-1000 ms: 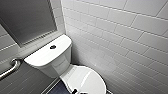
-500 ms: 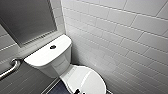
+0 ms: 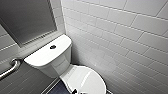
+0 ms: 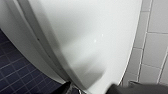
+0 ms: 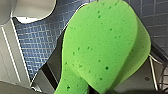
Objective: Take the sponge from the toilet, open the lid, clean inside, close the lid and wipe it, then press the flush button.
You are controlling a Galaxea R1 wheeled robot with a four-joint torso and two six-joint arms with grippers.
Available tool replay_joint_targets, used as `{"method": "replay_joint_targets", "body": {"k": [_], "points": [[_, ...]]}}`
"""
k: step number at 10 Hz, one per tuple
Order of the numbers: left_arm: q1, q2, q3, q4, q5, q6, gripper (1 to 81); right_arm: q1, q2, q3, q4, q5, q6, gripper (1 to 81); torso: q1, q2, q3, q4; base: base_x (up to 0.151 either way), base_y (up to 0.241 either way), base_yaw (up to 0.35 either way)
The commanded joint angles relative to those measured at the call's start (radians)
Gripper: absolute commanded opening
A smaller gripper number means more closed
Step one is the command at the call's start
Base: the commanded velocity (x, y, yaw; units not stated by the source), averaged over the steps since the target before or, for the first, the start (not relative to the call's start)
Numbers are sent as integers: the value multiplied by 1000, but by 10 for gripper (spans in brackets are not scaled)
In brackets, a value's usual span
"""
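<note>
The white toilet (image 3: 47,56) stands against the wall, with a dark round flush button (image 3: 52,46) on top of its tank. Its glossy white lid (image 3: 87,80) lies down over the bowl. A dark bit of my left gripper (image 3: 76,91) shows at the lid's front edge. In the left wrist view the lid (image 4: 95,42) is very close, and my left gripper (image 4: 91,88) stands open at its rim with nothing held. My right gripper (image 5: 100,92) is shut on the bright green sponge (image 5: 102,47), which sticks out above the dark blue floor tiles.
A white tiled wall (image 3: 125,37) runs close along the toilet's right side. A metal grab bar (image 3: 11,67) is fixed to the wall at the left. A dark panel (image 3: 25,20) hangs above the tank. Dark blue tiled floor (image 4: 15,72) lies beside the bowl.
</note>
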Motion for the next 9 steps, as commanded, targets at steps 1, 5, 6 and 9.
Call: {"method": "replay_joint_targets", "body": {"k": [1, 5, 6, 9], "points": [[-146, -12, 58, 65, -86, 21, 811, 8, -36, 20, -24, -47, -1, 10, 0, 0, 0, 0, 0, 0, 0], [-146, -14, 70, 80, -97, 21, 811, 11, -36, 20, -24, -47, -1, 10, 0, 0, 0, 0, 0, 0, 0], [-147, -23, 102, 89, -108, 21, 811, 11, -35, 20, -24, -47, -1, 10, 0, 0, 0, 0, 0, 0, 0], [-150, -54, 184, 108, -132, 21, 811, 11, -29, 18, -24, -47, -1, 10, 0, 0, 0, 0, 0, 0, 0]]}}
